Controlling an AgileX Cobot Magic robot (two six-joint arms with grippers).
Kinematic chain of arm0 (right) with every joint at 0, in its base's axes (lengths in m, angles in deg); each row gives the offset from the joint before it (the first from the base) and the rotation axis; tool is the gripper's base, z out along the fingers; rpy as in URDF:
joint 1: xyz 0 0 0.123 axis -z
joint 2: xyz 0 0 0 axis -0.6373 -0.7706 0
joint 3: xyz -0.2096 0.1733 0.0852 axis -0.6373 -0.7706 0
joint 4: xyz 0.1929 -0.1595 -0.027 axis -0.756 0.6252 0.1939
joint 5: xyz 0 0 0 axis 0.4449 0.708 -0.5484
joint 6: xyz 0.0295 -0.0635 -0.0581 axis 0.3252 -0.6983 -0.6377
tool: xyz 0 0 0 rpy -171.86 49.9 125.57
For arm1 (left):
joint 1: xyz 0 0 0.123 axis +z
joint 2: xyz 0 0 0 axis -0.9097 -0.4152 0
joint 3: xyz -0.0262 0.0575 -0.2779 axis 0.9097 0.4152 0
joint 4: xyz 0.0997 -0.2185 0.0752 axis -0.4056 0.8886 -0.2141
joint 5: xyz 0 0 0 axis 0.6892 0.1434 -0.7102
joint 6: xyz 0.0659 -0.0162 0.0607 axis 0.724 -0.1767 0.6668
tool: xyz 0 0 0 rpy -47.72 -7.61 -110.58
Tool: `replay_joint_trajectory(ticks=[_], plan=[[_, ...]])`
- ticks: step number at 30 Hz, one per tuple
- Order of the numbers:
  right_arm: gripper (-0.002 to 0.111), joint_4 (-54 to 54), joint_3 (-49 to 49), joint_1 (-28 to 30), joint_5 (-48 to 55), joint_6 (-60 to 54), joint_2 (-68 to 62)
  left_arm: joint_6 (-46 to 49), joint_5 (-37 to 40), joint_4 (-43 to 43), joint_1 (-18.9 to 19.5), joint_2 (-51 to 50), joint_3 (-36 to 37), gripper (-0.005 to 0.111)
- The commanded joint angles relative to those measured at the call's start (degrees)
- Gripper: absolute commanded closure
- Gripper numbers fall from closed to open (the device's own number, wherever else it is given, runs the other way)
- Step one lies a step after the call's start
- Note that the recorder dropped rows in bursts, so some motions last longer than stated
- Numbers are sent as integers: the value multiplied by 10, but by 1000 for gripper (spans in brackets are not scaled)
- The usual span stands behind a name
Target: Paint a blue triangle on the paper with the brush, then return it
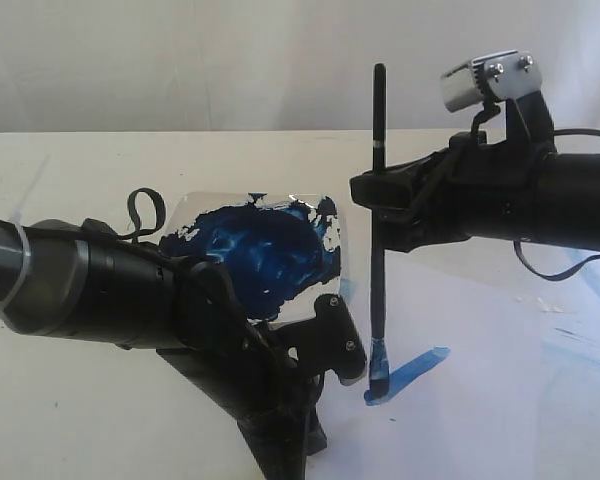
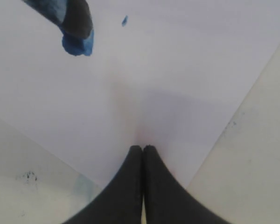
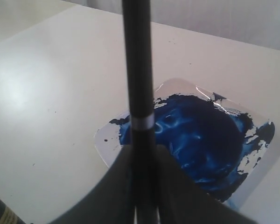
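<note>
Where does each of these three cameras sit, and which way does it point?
Exterior view: off the arms, facing across the table toward a backdrop; shows the left arm, right arm, paint plate and brush.
Left wrist view: on the left arm, looking past its shut left tool at the paper.
Right wrist view: on the right arm, looking past the right tool gripping the brush, onto the plate.
Shared: exterior and left wrist both show the brush tip.

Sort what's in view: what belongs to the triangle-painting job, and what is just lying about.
Job: brush, held upright in the right gripper; paper; first blue stroke; plate of blue paint.
Lying about: faint pale-blue streaks; dark specks on the table.
</note>
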Motion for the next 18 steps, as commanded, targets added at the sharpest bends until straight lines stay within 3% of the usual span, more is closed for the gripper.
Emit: replay_joint_trajectory(ticks=[1, 18], plan=[[108, -1, 4, -1, -2, 7, -13, -1, 12, 5, -1, -10, 2, 107], [108, -1, 24, -1, 14, 7, -34, -1, 12, 5, -1, -10, 2, 107]])
